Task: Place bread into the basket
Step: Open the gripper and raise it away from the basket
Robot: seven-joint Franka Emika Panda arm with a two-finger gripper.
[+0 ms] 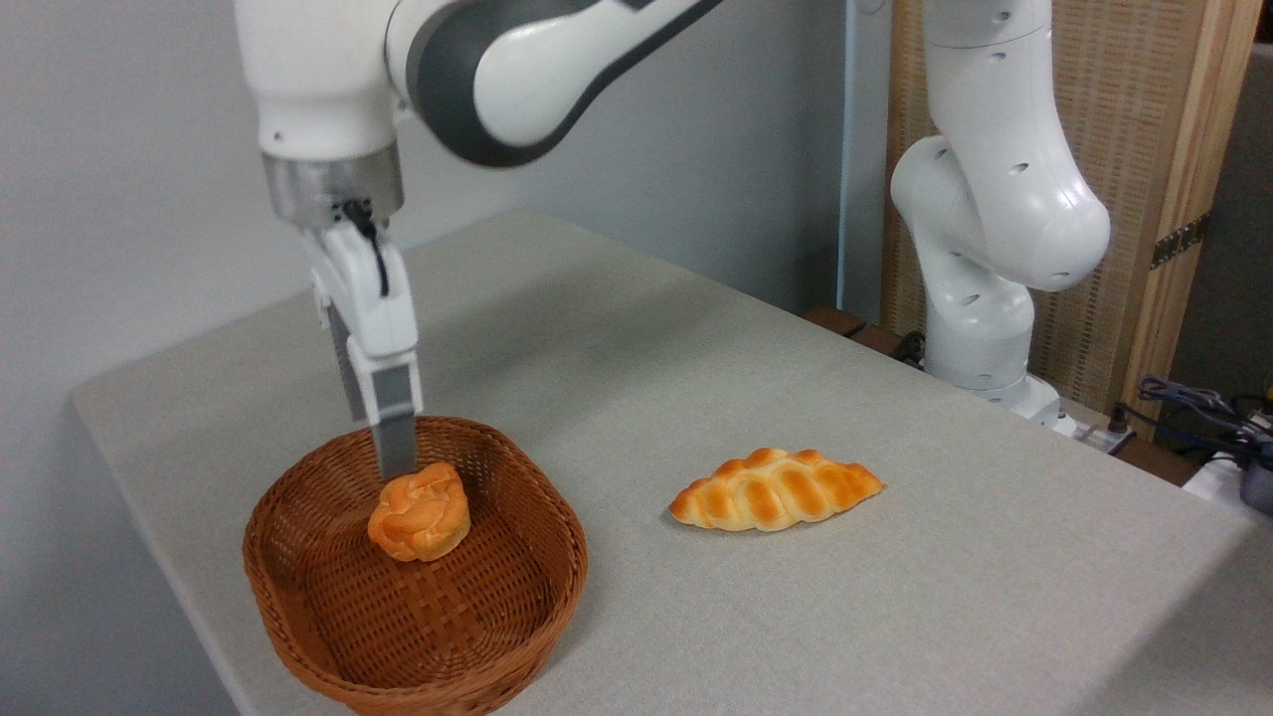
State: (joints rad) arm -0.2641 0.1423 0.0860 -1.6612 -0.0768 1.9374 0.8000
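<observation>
The bun (pixel 419 516) sits inside the basket (pixel 517 597), toward its back wall; the gripper (pixel 396 459) hangs straight down just behind it, one finger (pixel 395 438) showing against the bun's top, and the jaws stand apart, not holding the bun; a braided loaf (pixel 776 489) lies on the grey surface (pixel 696 378), well to the right of the basket.

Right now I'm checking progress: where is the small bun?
The bun is inside the wicker basket at the picture's lower left, directly beneath the hand, with the braided loaf on the table to its right.
</observation>
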